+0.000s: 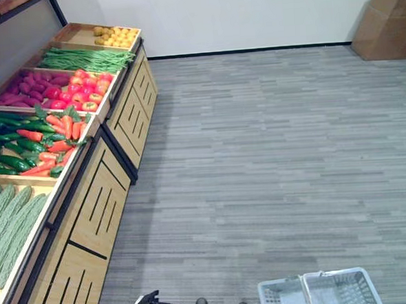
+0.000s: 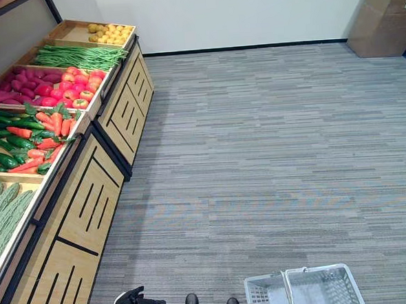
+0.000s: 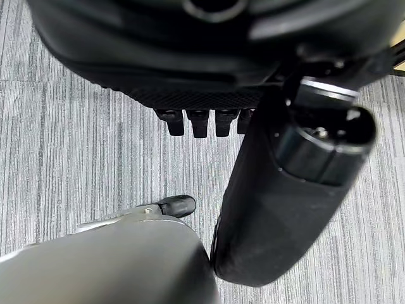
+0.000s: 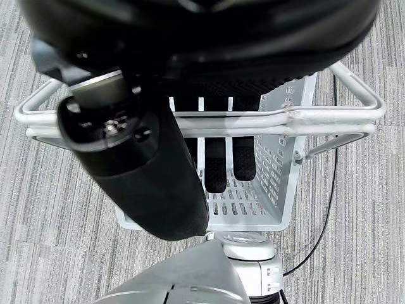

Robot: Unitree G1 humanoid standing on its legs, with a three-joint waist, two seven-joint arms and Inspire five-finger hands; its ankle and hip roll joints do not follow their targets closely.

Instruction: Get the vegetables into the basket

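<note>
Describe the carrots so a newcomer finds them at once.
Start at the wooden stand along the left wall. In its middle crate, the carrots lie on the aisle side: orange with green tops, beside dark green cucumbers, just nearer than the red tomatoes.

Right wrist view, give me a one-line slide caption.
Right hand curled round the handles of the basket, no vegetables inside.
</note>
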